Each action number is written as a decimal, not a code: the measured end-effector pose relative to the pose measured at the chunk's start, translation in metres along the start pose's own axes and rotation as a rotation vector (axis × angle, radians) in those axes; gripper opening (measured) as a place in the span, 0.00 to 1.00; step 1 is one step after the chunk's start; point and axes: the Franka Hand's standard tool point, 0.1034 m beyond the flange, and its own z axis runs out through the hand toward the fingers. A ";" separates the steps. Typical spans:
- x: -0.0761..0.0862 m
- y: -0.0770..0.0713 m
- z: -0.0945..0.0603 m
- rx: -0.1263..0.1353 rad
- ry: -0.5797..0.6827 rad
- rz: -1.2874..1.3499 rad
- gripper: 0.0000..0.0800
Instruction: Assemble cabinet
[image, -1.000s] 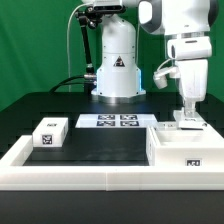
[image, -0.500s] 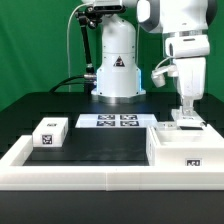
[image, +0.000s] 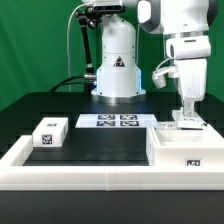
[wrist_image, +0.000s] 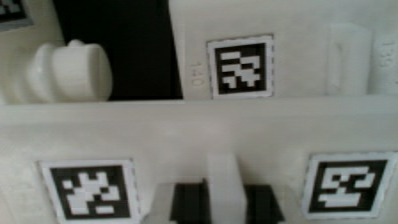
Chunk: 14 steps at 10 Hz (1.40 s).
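I have the Panda arm (image: 182, 45) reaching straight down, its gripper (image: 186, 117) holding a separate white tagged piece at the back edge of the open cabinet (image: 186, 150). In the wrist view the two dark fingers (wrist_image: 189, 203) stand close together, closed on either side of a thin white upright rib of that piece. The marker board (image: 120, 121) lies to the exterior view's left of the hand, and a small tagged block (image: 50, 132) well beyond it. A round white knob (wrist_image: 63, 70) sits past the fingers.

The cabinet (image: 185, 150), a white plastic box with black-and-white marker tags on its faces, sits upright at the exterior view's right, near the front.
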 end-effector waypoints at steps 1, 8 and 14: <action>0.000 0.002 0.001 -0.001 0.001 0.002 0.09; 0.003 0.013 0.002 -0.010 0.008 0.008 0.09; 0.002 0.048 0.001 0.001 0.002 0.004 0.09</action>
